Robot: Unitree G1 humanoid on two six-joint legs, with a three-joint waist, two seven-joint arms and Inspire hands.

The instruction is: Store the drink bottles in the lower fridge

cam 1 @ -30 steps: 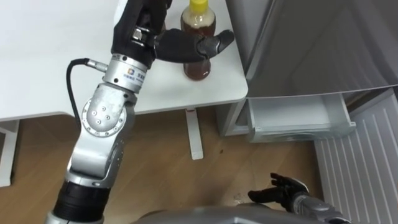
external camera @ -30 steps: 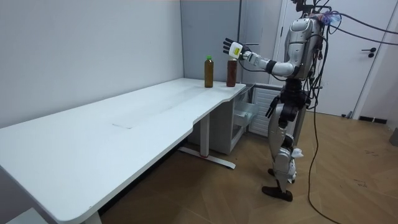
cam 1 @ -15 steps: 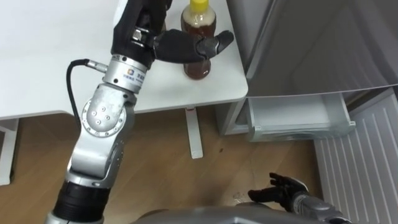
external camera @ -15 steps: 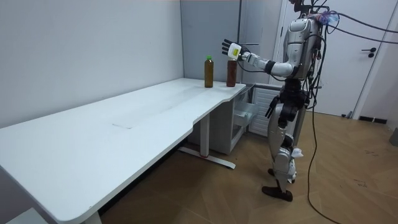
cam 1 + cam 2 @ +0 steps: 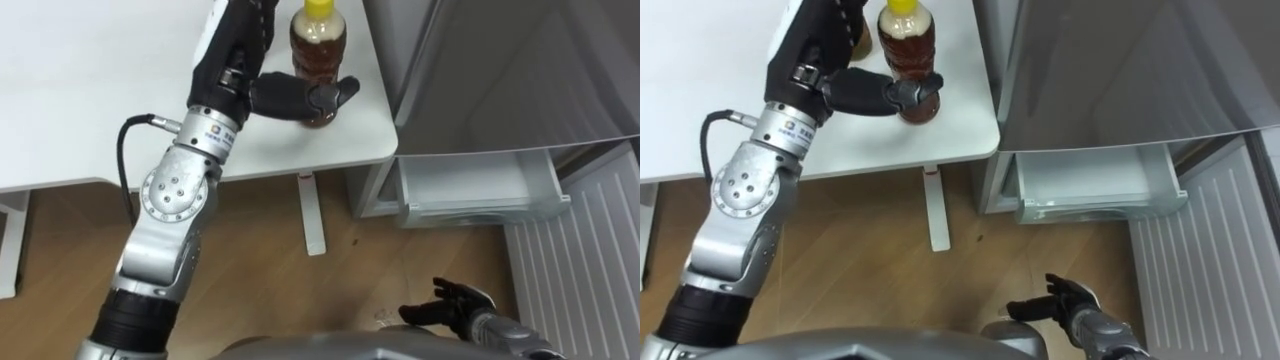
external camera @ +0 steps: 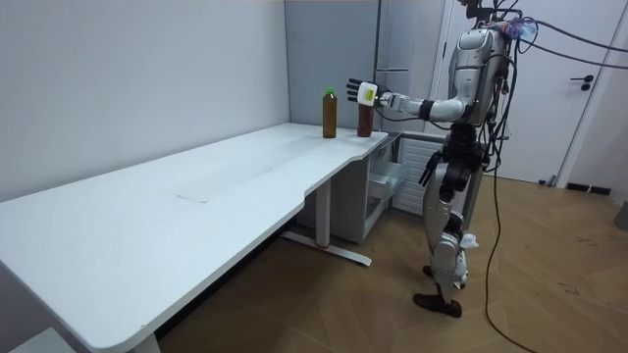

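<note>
A brown drink bottle with a yellow cap [image 5: 320,40] stands near the corner of the white table [image 5: 90,90]. My left hand [image 5: 288,95] is right beside it. The thumb lies across the front of the bottle's lower part, and in the room view the fingers [image 6: 351,86] stand straight next to it. A second brown bottle with a green cap [image 6: 330,113] stands just beyond on the table. My right hand [image 5: 452,304] hangs low by my side with relaxed fingers, holding nothing.
The grey fridge [image 5: 520,70] stands right of the table. Its lower white drawer [image 5: 480,190] is pulled out, and a ribbed white door panel [image 5: 590,260] hangs open beside it. Wooden floor lies below, with the table's leg [image 5: 312,215] close by.
My left hand has dropped from above the bottle's shoulder to its lower part and is still open. The bottle and my right hand have not moved.
</note>
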